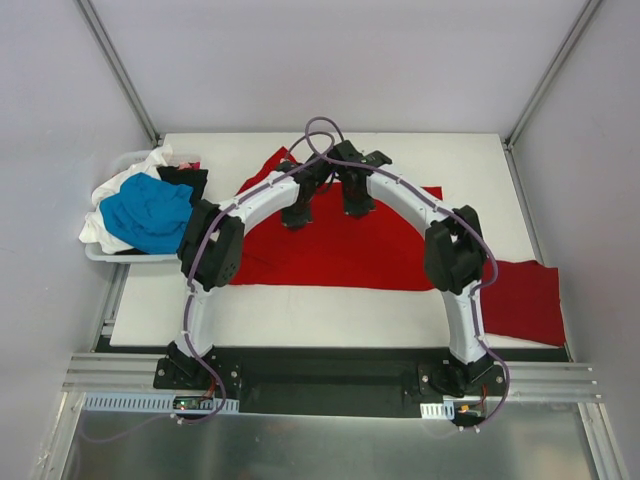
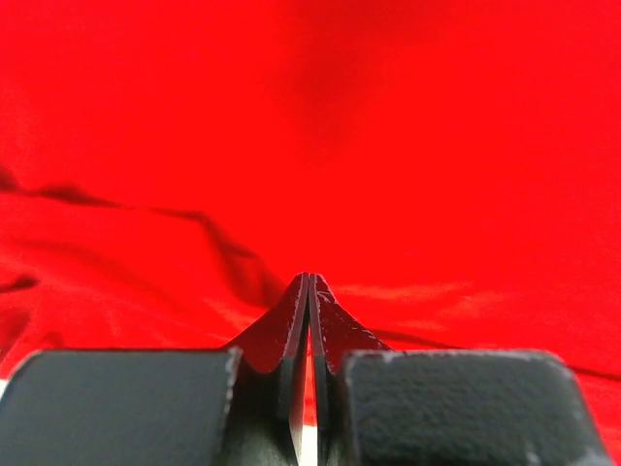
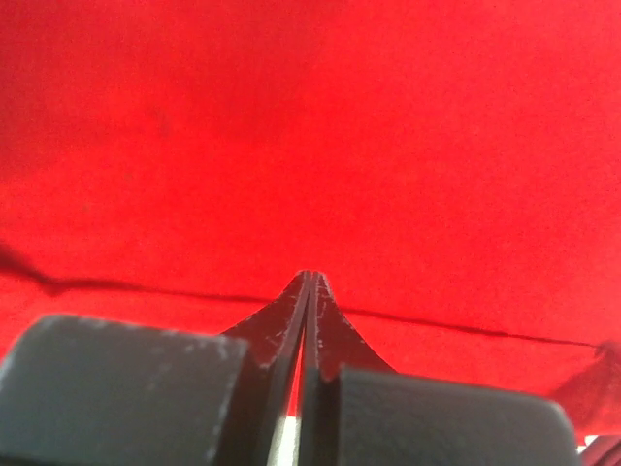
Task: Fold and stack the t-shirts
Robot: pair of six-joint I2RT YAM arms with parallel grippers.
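A bright red t-shirt [image 1: 330, 255] lies spread flat across the middle of the white table [image 1: 300, 315]. Both arms reach over it to its far part. My left gripper [image 1: 297, 218] moves just above the cloth with its jaws shut tight. In the left wrist view the gripper [image 2: 309, 278] is above the wrinkled red t-shirt [image 2: 408, 146], with a sliver of red between the jaws. My right gripper [image 1: 357, 208] stands just to its right, also shut. In the right wrist view that gripper [image 3: 309, 276] is above the red t-shirt [image 3: 320, 126] near a dark seam line.
A second red t-shirt [image 1: 522, 300] lies folded flat at the table's right edge. A white bin [image 1: 130, 257] at the left holds a blue t-shirt [image 1: 150, 215], a white one [image 1: 120, 185] and a black one [image 1: 185, 178]. Grey walls enclose the table.
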